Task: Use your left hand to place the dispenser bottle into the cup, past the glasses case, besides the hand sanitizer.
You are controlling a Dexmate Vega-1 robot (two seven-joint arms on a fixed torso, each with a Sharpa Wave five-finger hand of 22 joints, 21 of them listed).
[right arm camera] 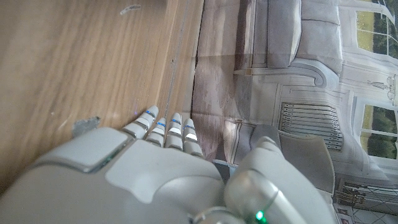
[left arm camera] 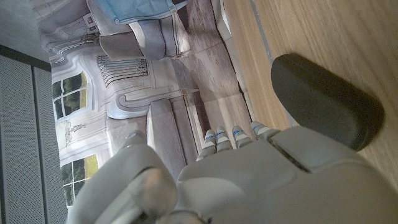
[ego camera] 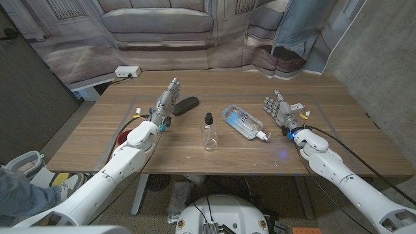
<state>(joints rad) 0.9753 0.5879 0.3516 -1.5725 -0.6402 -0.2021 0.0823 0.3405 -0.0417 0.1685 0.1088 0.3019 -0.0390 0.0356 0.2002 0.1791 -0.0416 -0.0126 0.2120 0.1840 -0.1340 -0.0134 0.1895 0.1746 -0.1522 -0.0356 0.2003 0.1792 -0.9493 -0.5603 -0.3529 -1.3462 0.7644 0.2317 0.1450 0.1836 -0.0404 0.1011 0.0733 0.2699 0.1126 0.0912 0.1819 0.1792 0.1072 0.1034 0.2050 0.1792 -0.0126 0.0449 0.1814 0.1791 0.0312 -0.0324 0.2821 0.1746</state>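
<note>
A clear dispenser bottle [ego camera: 209, 134] with a black pump top stands upright at the table's middle; whether a clear cup surrounds it I cannot tell. To its right the hand sanitizer [ego camera: 242, 121] lies on its side, its white pump toward the front. A black glasses case [ego camera: 187, 104] lies farther back on the left, also seen as the glasses case [left arm camera: 323, 106] in the left wrist view. My left hand [ego camera: 165, 106] stands beside the case with fingers stretched out and holds nothing. My right hand [ego camera: 280, 111] stands right of the sanitizer, fingers apart, holding nothing.
A small white and grey scrap [ego camera: 298, 106] lies by my right hand. A white power strip [ego camera: 127, 71] sits on the table's far left corner. A red object [ego camera: 123, 138] shows on the table behind my left forearm. A person's leg [ego camera: 16, 188] is at the bottom left.
</note>
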